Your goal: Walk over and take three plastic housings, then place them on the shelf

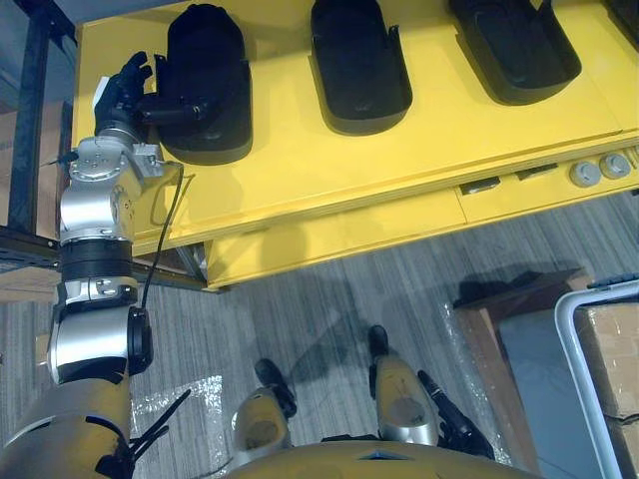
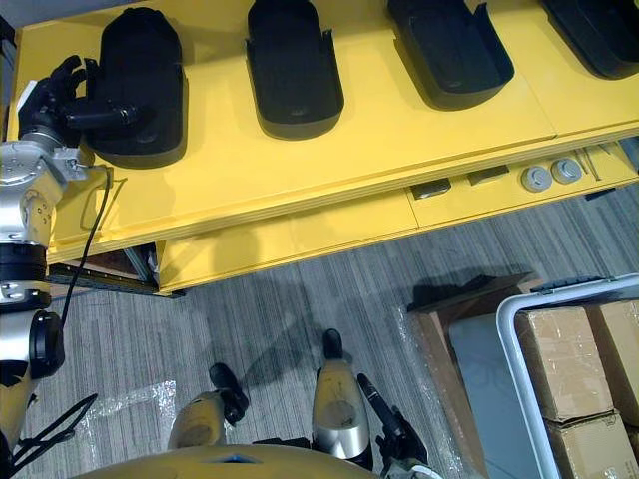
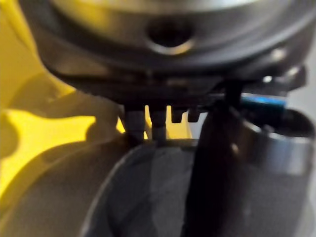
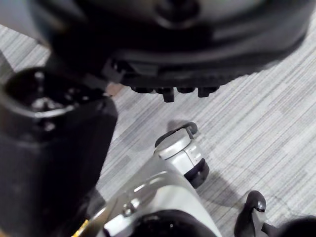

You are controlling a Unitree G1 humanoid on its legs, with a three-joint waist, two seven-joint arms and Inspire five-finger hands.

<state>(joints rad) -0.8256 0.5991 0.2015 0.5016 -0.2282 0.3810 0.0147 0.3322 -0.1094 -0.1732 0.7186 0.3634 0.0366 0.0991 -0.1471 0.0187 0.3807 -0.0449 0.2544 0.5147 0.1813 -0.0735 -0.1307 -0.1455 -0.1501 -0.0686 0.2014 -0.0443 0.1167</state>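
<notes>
While the leftmost housing [image 1: 205, 85] lies on the yellow table [image 1: 329, 170], the left robot hand [image 1: 125, 90] clasps it — thumb across its top, fingers curled at its side. I judge this the release — next the hand opens and rises, leaving the housing on the table.

Black plastic housings, long round-ended shells, lie in a row, apart, on the yellow shelf [image 1: 329, 170]. The leftmost housing [image 1: 205, 80] sits near its left edge. The second housing [image 1: 359, 65] and third housing [image 1: 514, 45] lie hollow side up.
</notes>
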